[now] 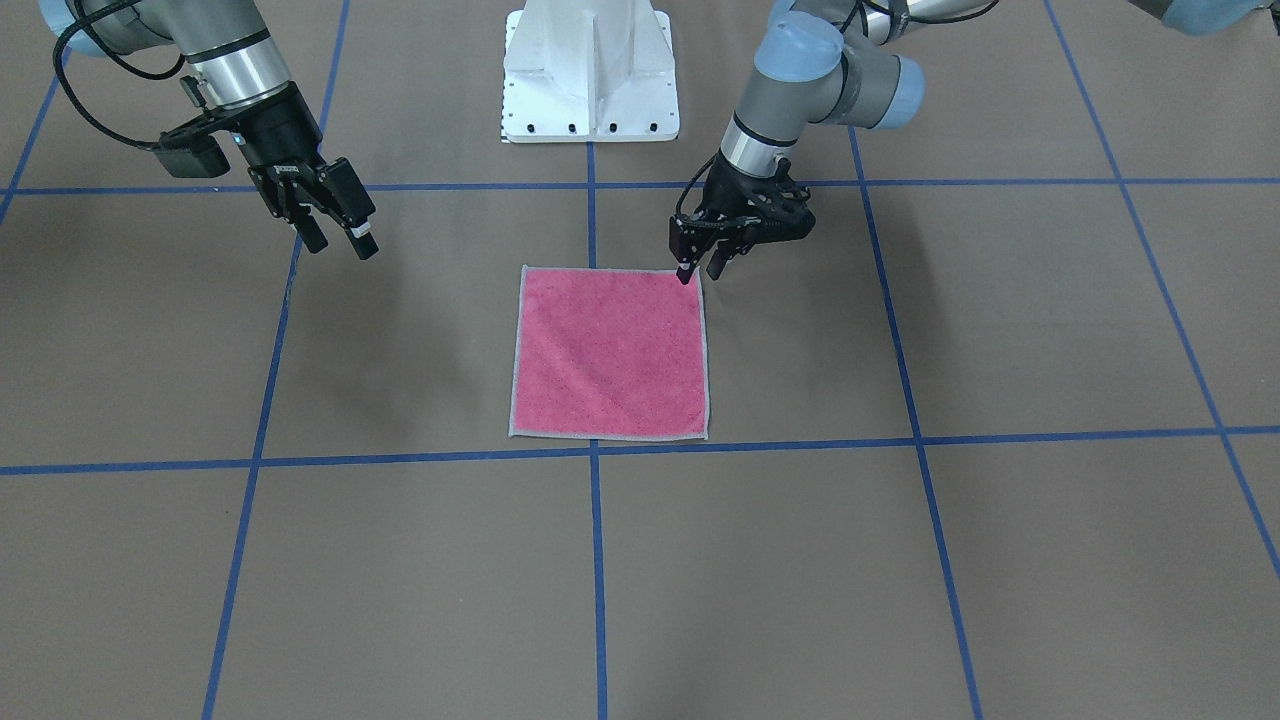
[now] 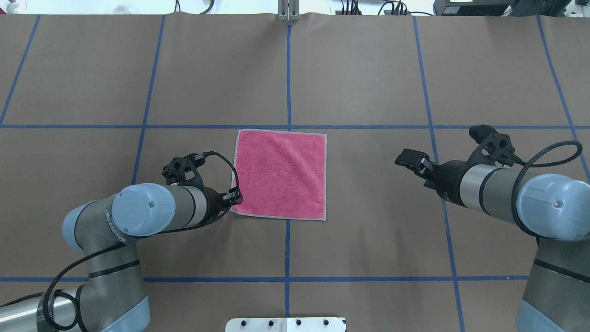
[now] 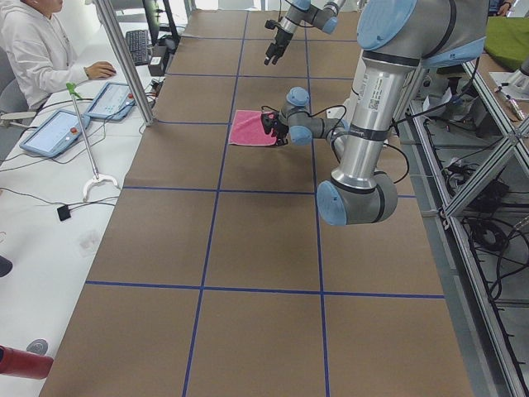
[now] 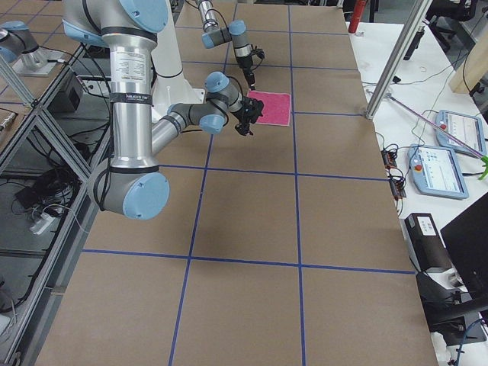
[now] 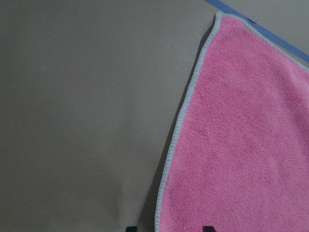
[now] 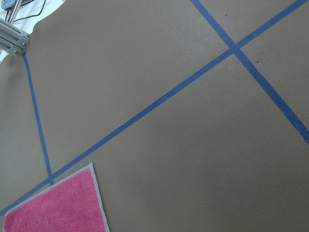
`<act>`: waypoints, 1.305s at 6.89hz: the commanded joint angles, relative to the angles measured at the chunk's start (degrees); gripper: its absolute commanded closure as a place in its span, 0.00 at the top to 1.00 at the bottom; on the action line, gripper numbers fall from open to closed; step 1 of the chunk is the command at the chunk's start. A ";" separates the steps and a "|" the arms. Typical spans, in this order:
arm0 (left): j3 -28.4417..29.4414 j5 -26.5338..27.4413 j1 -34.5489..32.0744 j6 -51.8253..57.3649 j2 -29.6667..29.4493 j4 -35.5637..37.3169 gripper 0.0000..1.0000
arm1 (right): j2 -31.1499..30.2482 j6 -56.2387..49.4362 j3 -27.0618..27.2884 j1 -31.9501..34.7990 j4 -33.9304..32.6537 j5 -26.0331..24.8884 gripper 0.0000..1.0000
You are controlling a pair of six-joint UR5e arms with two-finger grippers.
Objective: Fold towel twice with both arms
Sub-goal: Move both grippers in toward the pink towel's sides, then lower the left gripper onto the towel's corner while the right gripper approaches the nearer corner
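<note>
The towel (image 1: pixel 610 350) lies flat and unfolded, pink face up with its light grey border showing, in the middle of the table (image 2: pixel 281 173). My left gripper (image 1: pixel 700 270) is open and low at the towel's corner nearest the robot on its left side (image 2: pixel 235 198). In the left wrist view its fingertips straddle the towel's edge (image 5: pixel 166 169). My right gripper (image 1: pixel 340 240) is open and empty, held above the table well off the towel's other side (image 2: pixel 408 159). The right wrist view shows two towel corners (image 6: pixel 58 208).
The white pedestal base (image 1: pixel 590 70) stands behind the towel. Blue tape lines (image 2: pixel 288 127) grid the brown table. In the exterior left view an operator (image 3: pixel 33 41) sits at a side desk with tablets (image 3: pixel 54 132), and a metal post (image 3: pixel 124 58) stands at the table edge.
</note>
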 commanded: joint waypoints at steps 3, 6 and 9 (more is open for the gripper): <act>0.02 0.07 1.09 0.01 -0.18 0.00 0.32 | 0.00 0.00 0.00 0.05 0.00 0.00 0.96; 0.29 0.07 1.27 0.01 -0.01 0.00 0.28 | 0.00 0.00 0.00 -0.04 -0.09 0.00 0.97; 0.29 0.07 1.27 0.01 0.17 0.00 0.00 | 0.00 0.00 0.00 -1.35 0.00 -1.65 0.98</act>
